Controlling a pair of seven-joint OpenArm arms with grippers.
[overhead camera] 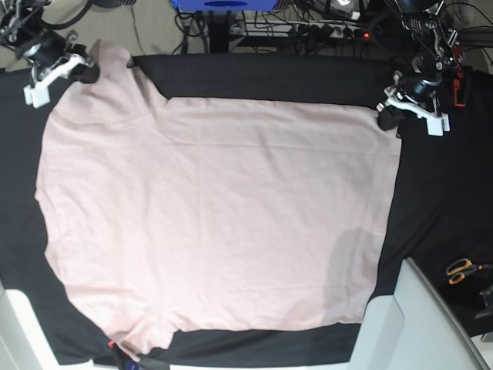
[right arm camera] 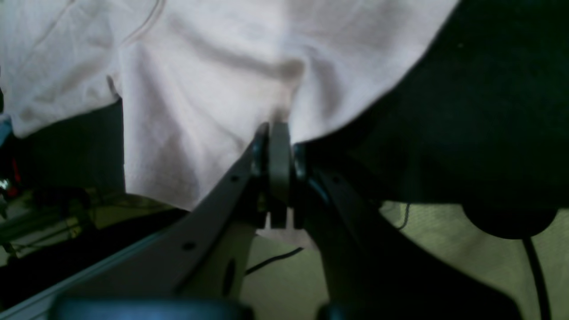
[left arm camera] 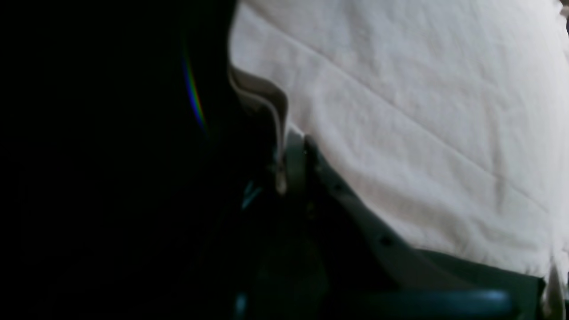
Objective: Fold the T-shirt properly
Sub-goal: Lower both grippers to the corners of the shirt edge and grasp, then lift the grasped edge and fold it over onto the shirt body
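The pale pink T-shirt point(overhead camera: 216, 216) lies spread flat on the black table cover point(overhead camera: 269, 77), its sleeves toward the base view's left. My left gripper point(overhead camera: 383, 117) is at the shirt's far right corner. In the left wrist view the left gripper point(left arm camera: 295, 151) is shut on the folded edge of the T-shirt point(left arm camera: 400, 89). My right gripper point(overhead camera: 86, 68) is at the far left sleeve. In the right wrist view the right gripper point(right arm camera: 279, 133) is shut on a bunched bit of the T-shirt point(right arm camera: 200, 89).
Orange-handled scissors point(overhead camera: 462, 270) lie on the cover at the right. A white slab point(overhead camera: 400, 324) juts in at the bottom right. Cables and a power strip point(overhead camera: 323, 27) run behind the table's far edge.
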